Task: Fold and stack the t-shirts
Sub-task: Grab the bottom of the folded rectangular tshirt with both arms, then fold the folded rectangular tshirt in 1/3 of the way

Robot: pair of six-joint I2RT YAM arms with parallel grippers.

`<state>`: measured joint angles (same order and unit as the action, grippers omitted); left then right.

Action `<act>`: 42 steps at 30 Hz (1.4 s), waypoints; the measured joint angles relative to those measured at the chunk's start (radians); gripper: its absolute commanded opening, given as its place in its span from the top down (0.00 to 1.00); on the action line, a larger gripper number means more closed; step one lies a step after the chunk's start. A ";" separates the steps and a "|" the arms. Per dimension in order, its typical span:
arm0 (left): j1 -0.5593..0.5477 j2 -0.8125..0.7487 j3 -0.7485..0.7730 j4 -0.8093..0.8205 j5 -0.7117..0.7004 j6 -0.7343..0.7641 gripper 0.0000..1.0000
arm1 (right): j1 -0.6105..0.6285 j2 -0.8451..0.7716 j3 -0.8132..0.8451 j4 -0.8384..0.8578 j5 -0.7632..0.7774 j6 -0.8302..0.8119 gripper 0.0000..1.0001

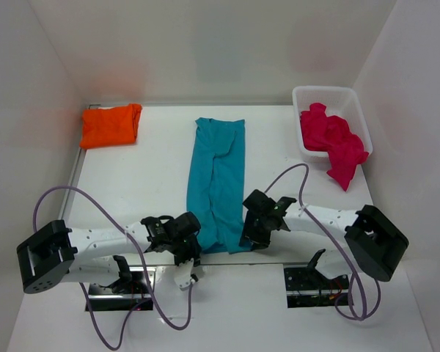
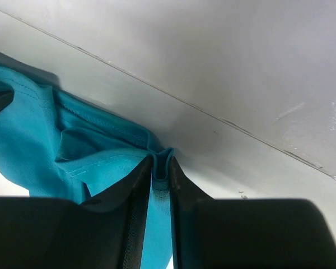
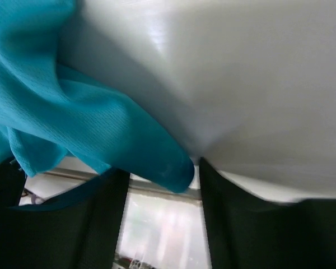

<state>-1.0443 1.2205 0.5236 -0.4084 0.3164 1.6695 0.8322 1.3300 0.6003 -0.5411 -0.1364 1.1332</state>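
The teal t-shirt (image 1: 218,176) lies as a long narrow strip down the middle of the table. My left gripper (image 1: 191,236) is at its near left corner. In the left wrist view the left gripper (image 2: 161,163) is shut on a pinched fold of teal cloth (image 2: 39,151). My right gripper (image 1: 254,232) is at the near right corner. It is open (image 3: 162,169), with a rounded edge of teal cloth (image 3: 101,134) lying between its fingertips. The orange t-shirt (image 1: 111,125) lies folded at the back left. The pink-red t-shirt (image 1: 333,138) sits crumpled in the basket, one end hanging over its rim.
A white basket (image 1: 324,92) stands at the back right by the wall. White walls close in the table at the back and both sides. Purple cables (image 1: 62,192) loop over the near part of the table beside each arm.
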 measured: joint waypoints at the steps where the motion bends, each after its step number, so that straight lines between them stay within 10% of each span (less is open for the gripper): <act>1: 0.000 0.000 0.000 0.002 0.000 -0.002 0.76 | 0.000 0.012 0.008 0.003 0.000 -0.006 0.55; 5: 0.000 0.000 0.000 0.010 -0.002 -0.019 0.97 | 0.000 0.058 0.020 0.029 -0.006 -0.020 1.00; 34: 0.012 -0.338 0.108 -0.306 -0.037 -0.444 1.00 | 0.157 0.146 0.249 -0.081 -0.223 -0.114 1.00; 42: 0.318 -0.177 0.223 -0.174 -0.076 -0.513 1.00 | -0.075 0.172 0.434 -0.139 -0.225 -0.267 1.00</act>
<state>-0.7265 1.0435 0.7467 -0.5819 0.2405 1.1561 0.7570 1.5021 1.0340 -0.6804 -0.3611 0.8661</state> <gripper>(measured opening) 0.008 0.008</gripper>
